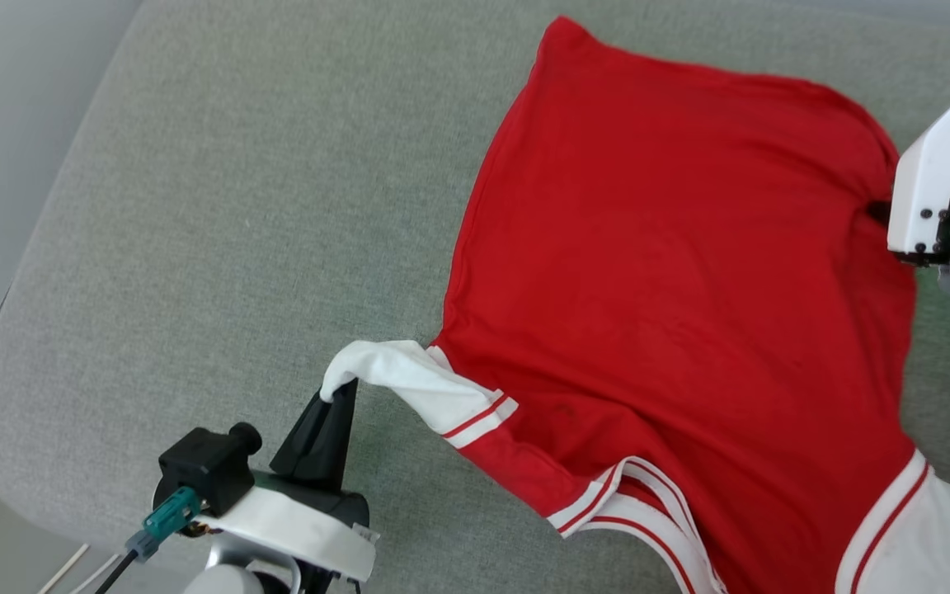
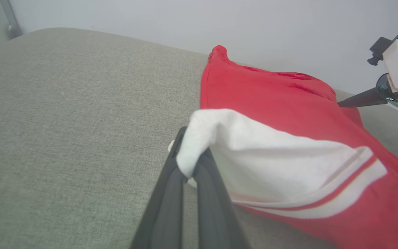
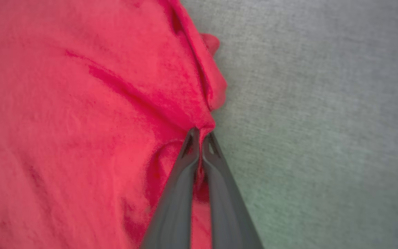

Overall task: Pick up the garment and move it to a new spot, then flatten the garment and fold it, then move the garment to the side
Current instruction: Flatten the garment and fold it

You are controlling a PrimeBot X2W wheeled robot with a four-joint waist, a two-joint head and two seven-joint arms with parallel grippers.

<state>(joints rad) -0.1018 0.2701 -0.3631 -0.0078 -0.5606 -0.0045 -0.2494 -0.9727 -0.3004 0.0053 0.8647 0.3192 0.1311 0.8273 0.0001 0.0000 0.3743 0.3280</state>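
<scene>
From my station the largest thing I see is the grey-green woven upholstered cushion, a broad pad with rounded corners; its left half lies bare. The garment, a red jersey T-shirt with white short sleeves and red-and-white striped trim, is spread over the right half of the cushion. Its hem points toward the far edge, one hem corner reaching close to that edge, and its shoulders are toward the near edge. The red body lies mostly flat, with soft creases near the right side. The striped collar sits at the near edge, and one white sleeve lies toward the near right corner.

The other white sleeve is drawn out to the left, toward the middle of the near edge, and is raised a little off the cushion. My left claw is clenched on the tip of that sleeve: in the left wrist view the two dark fingers are pressed together with the white cloth bunched between them.

My right claw is at the garment's right side edge, clenched on a pinch of red fabric, which puckers into folds around the fingertips. The cushion just beside it is bare.
</scene>
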